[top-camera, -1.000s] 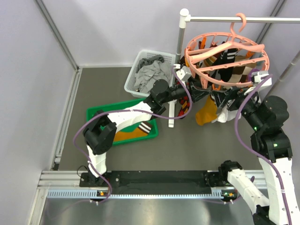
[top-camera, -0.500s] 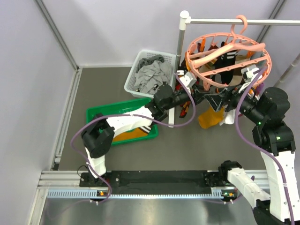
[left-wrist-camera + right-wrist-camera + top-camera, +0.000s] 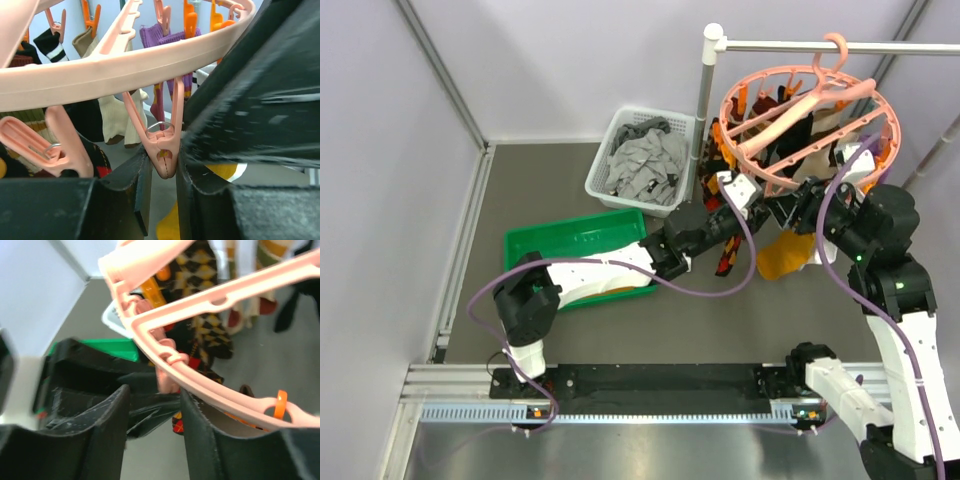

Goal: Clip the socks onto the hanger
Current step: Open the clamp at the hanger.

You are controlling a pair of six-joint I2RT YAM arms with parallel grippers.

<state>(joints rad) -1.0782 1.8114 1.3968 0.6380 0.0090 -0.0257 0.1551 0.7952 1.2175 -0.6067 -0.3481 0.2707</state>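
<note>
You had the hanger (image 3: 785,118), a salmon-pink plastic ring with crossbars, hung by its top hook at about 1 o'clock in the overhead view and tilted, its 7 o'clock rim lowest. Small pink and orange clips lined that rim. One pink clip (image 3: 162,150) pointed straight down from the near rim, its tip closed. A black sock with white stripe bands (image 3: 55,42) hung clipped at 10 o'clock in the left wrist view. A mustard-orange sock (image 3: 782,255) drooped below the ring's 6 o'clock edge; you couldn't tell whether a clip held it.
</note>
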